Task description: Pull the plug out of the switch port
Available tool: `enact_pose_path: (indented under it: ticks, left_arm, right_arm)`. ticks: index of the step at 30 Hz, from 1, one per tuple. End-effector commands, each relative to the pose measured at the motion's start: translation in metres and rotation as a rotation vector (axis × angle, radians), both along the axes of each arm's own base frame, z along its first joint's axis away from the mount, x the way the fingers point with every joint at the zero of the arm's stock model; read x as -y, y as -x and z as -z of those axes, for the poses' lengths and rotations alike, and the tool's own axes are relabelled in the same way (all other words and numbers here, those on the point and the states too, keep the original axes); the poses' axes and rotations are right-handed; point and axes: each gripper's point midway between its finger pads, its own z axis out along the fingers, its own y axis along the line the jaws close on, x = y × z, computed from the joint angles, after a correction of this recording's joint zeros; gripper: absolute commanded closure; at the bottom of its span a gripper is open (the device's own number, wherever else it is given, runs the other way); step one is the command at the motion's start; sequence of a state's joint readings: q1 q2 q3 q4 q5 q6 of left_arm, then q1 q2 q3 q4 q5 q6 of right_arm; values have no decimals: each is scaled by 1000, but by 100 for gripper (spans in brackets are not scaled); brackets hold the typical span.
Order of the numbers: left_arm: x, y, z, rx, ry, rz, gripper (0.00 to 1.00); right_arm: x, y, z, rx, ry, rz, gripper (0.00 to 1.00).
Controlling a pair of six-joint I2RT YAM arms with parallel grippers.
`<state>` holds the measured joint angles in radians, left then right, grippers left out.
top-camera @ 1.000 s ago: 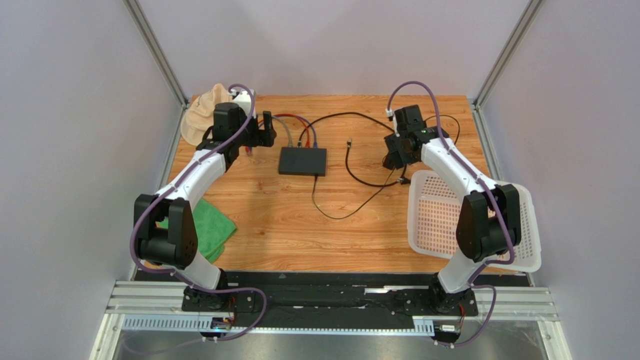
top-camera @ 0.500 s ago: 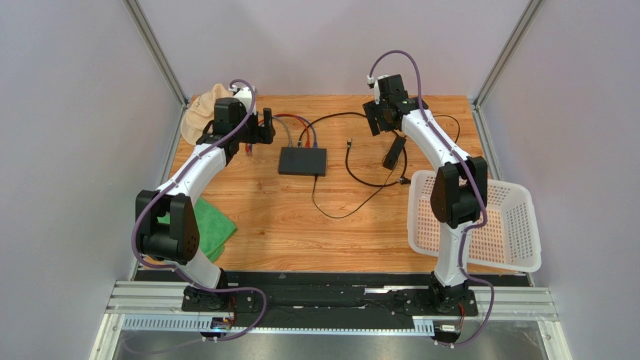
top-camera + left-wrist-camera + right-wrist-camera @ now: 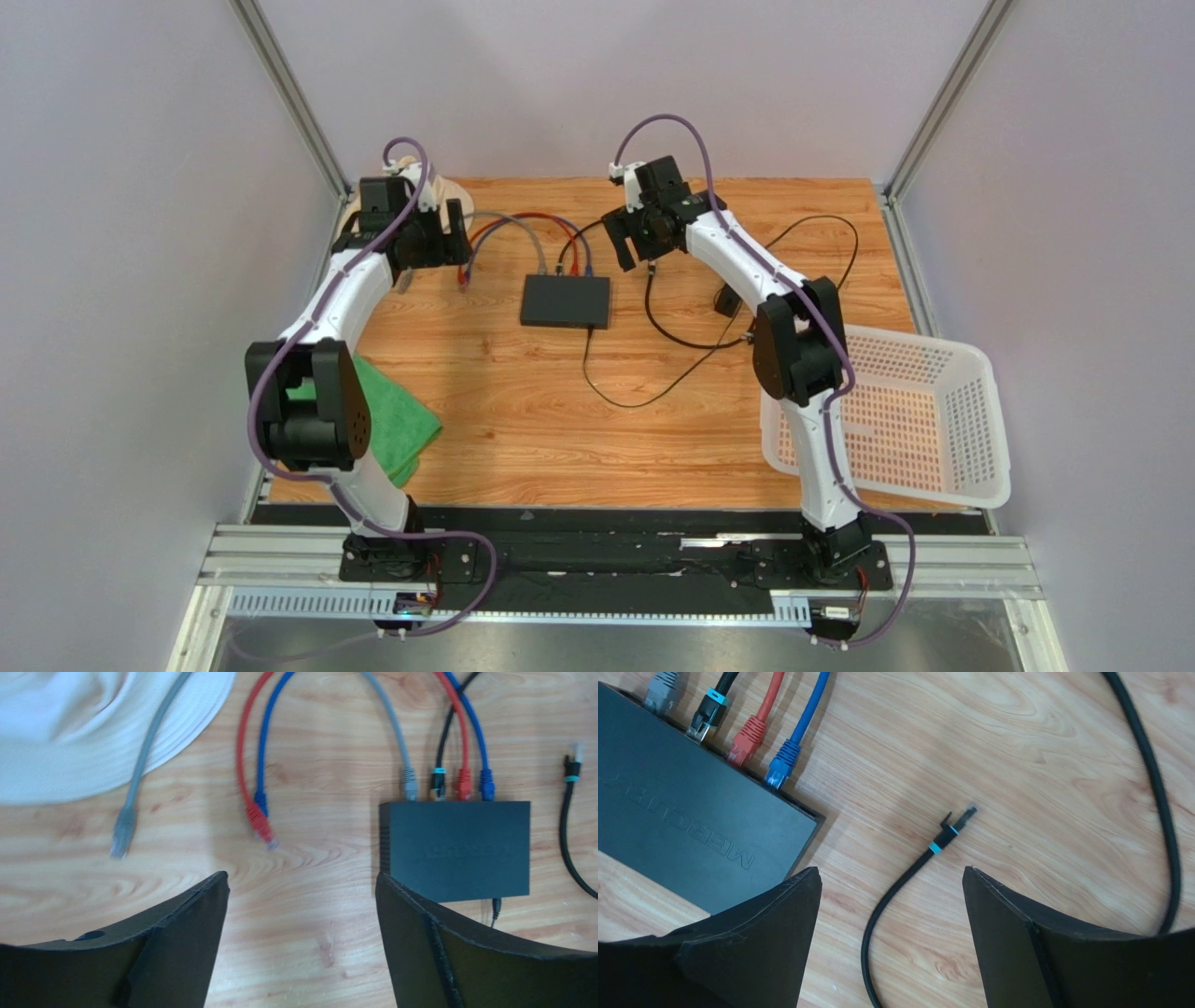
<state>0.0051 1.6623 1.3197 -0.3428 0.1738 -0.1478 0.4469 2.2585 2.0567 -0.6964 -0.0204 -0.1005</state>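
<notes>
The black switch (image 3: 565, 301) lies flat mid-table, with grey (image 3: 409, 784), black (image 3: 438, 784), red (image 3: 464, 784) and blue (image 3: 486, 784) plugs in the sockets on its far edge. My left gripper (image 3: 302, 878) hovers open over bare wood to the switch's left, holding nothing. My right gripper (image 3: 889, 871) is open above a loose black plug (image 3: 952, 826) with a teal band, just right of the switch (image 3: 682, 833). The blue plug (image 3: 781, 763) is the seated one closest to it. In the top view the right gripper (image 3: 631, 245) sits beyond the switch's far right corner.
Loose red (image 3: 260, 822), blue (image 3: 261, 801) and grey (image 3: 123, 829) cable ends lie left of the switch, beside a pale hat (image 3: 84, 728). A black power adapter (image 3: 727, 300) lies to the right. A white basket (image 3: 926, 420) stands at front right and a green cloth (image 3: 393, 427) at front left.
My right arm has swung left from beside the basket to the switch's far right corner. My left arm has drawn back and left, towards the hat.
</notes>
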Motion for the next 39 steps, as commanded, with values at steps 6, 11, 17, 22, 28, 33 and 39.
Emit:
enact_pose_path:
  ticks: [6, 11, 17, 22, 28, 33, 39]
  left_arm:
    - [82, -8, 28, -107, 238, 430, 58]
    - [96, -27, 41, -147, 262, 450, 75]
    - [98, -39, 54, -205, 274, 464, 69]
    - [100, -33, 74, -251, 296, 475, 69]
    - [100, -42, 82, -246, 286, 476, 65]
    - [98, -64, 81, -218, 263, 466, 51]
    - [108, -79, 82, -221, 290, 483, 49]
  right_arm:
    - [-31, -14, 12, -6, -118, -96, 22]
    - [-46, -3, 19, -52, -170, -150, 22]
    - [-58, 8, 22, -96, -222, -161, 22]
    - [-59, 1, 35, -92, -231, -112, 19]
    - [-68, -3, 42, -106, -275, -79, 17]
    - [-70, 1, 46, -130, -281, -96, 21]
    - [-60, 27, 59, -223, -251, -136, 22]
